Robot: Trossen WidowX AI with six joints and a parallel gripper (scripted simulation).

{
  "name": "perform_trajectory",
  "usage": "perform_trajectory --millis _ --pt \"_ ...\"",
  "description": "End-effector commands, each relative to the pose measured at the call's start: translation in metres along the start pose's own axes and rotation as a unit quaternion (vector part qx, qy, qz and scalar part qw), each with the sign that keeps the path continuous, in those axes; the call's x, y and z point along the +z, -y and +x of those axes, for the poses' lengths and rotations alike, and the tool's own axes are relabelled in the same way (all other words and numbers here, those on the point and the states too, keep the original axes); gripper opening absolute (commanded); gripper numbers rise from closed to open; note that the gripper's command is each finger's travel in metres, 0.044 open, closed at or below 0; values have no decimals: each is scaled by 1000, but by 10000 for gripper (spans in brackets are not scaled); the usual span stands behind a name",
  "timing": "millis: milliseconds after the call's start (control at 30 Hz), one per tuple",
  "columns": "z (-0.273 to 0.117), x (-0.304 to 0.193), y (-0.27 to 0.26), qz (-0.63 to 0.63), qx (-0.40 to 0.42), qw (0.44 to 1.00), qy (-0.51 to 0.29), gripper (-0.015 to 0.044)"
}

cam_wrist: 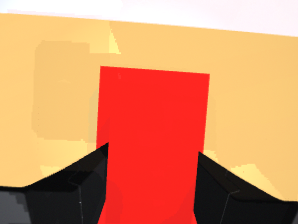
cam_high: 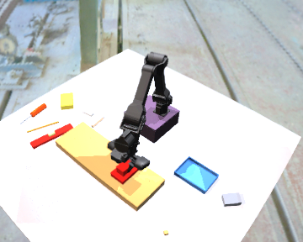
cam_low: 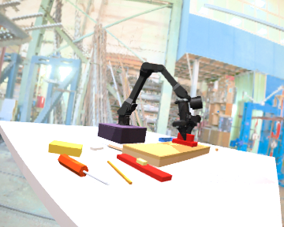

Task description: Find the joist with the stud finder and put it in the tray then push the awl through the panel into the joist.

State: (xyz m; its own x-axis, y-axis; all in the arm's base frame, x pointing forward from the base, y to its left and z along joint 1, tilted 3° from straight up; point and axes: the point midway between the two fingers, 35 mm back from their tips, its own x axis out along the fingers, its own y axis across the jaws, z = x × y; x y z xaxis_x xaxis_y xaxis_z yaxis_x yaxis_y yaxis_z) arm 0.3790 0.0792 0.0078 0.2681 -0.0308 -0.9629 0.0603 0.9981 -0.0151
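Light: bright, table (cam_high: 259,139) (cam_low: 227,189) glaring white | Shadows: mine darken the panel (cam_high: 84,140) (cam_low: 164,151) (cam_wrist: 255,100) | Quality: top and exterior backdrops soft, source direction unclear

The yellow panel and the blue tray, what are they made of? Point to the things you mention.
The panel (cam_high: 84,144) (cam_low: 160,150) looks like pale wood, smooth and matte, going by its tan colour, though no grain shows. The tray (cam_high: 179,177) might be plastic: its thin rim is one even blue.
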Motion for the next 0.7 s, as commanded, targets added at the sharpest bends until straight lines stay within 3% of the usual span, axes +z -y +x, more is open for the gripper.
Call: perform_trajectory --millis 0,667 --pt "0 -1 21 2 -7 1000 1 0" --pt "-2 -1 102 1 -11 1000 1 0"
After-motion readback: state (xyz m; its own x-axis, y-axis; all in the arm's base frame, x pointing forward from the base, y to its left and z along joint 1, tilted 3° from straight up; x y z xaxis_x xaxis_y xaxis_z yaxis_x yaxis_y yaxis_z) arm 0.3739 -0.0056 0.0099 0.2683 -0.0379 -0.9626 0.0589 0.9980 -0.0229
